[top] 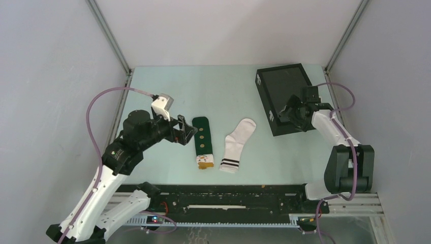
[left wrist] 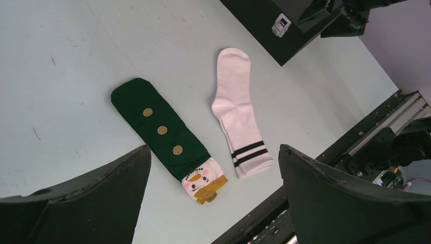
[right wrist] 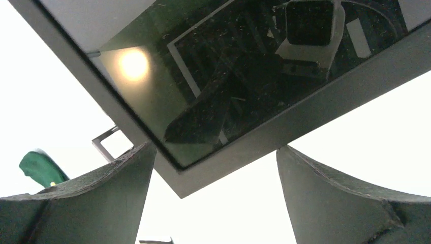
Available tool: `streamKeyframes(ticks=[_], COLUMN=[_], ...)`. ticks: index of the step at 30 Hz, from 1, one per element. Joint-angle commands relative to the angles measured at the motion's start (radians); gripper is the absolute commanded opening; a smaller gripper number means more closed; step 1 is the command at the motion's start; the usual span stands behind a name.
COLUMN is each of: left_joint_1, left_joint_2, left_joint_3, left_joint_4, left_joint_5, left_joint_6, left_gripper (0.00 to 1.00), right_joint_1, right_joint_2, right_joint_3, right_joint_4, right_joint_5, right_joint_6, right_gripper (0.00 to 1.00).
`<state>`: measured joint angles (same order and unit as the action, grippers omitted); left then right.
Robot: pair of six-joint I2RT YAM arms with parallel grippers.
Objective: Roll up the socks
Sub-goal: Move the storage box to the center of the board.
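Top external view: the green sock [top: 203,141] and the white sock [top: 238,145] lie flat, side by side on the table [top: 167,86], so I think rolling hasn't started. The left gripper [top: 189,132], spread wide, hangs beside the green one. Left wrist view: next it should pinch a sock end. Right wrist view: the right gripper [right wrist: 213,150] is spread over a black box [right wrist: 228,76], and only a green bit of sock shows.

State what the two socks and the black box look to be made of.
Green sock: soft knit fabric, matte, lying limp and flat, with tan dots. White sock: the same kind of matte knit, creased at the heel, with two black cuff stripes. Black box: rigid, and its glossy top mirrors a lamp and the wrist camera, so perhaps plastic or glass.
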<state>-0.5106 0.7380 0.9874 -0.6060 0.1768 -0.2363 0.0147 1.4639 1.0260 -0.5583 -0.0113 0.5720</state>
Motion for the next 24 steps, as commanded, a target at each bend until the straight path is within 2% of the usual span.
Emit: streamKeyframes(ticks=[1,6,13,18,24], left_joint_1=[-0.006,-0.006,-0.006,-0.006,-0.006], left_joint_2=[-0.010,0.007,0.004,-0.017,-0.063], left_joint_3=[-0.005,0.004,-0.002,-0.015,-0.046], left_joint_4=[0.005,0.000,-0.004,-0.021,-0.029], left_joint_5=[-0.048,-0.053,-0.064,-0.098,-0.153], left_joint_6=[0.004,0.006,-0.006,-0.020,-0.054], left_gripper=[1.00,1.00,1.00,1.00,1.00], right_joint_1=[-0.022,-0.106,-0.179,-0.225,-0.260], right_joint_2=[-0.076,-0.090,-0.005,0.126,0.342], right_joint_3=[0.099,0.204,0.367,0.519,0.743], right_joint_4=[-0.076,-0.097,-0.078,-0.058,-0.067], right_joint_5=[-0.009,0.037,0.071,0.127,0.084], right_joint_6=[-0.034,-0.029,0.011,-0.003,-0.013], right_gripper=[0.97,0.97,0.96,0.95,0.89])
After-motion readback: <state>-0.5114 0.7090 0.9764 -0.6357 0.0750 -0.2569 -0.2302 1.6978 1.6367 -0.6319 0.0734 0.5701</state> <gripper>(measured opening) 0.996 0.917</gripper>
